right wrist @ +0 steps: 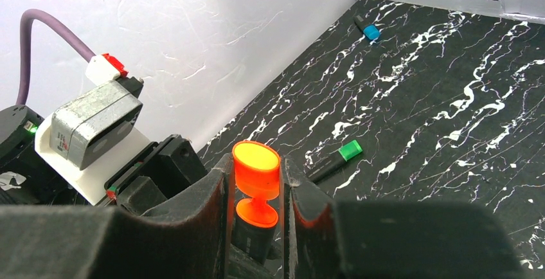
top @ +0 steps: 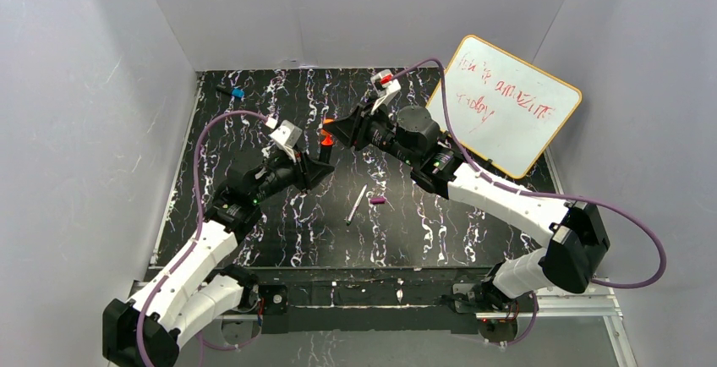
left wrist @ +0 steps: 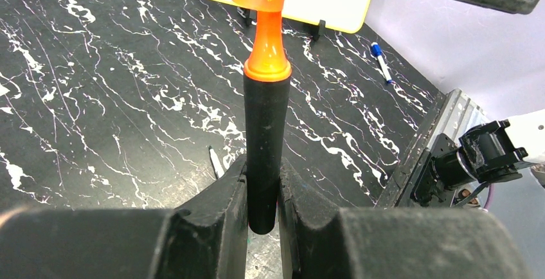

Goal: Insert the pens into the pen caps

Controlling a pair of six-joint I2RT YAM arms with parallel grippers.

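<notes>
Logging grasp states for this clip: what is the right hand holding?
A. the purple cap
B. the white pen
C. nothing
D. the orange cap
D: the right hand is shut on the orange cap, facing the orange-tipped marker in the left hand; the purple cap and white pen lie on the table.

The top camera looks down from above and behind the arm bases, taking in the whole black table (top: 279, 240) and the whiteboard (top: 507, 105). The left wrist camera sits close behind the left gripper (left wrist: 262, 173) and faces across the table toward that whiteboard. The right wrist camera, equally close behind the right gripper (right wrist: 256, 173), faces the left wall (right wrist: 225, 35). All three views share the orange marker (left wrist: 267, 144) and orange cap (right wrist: 256, 158).
</notes>
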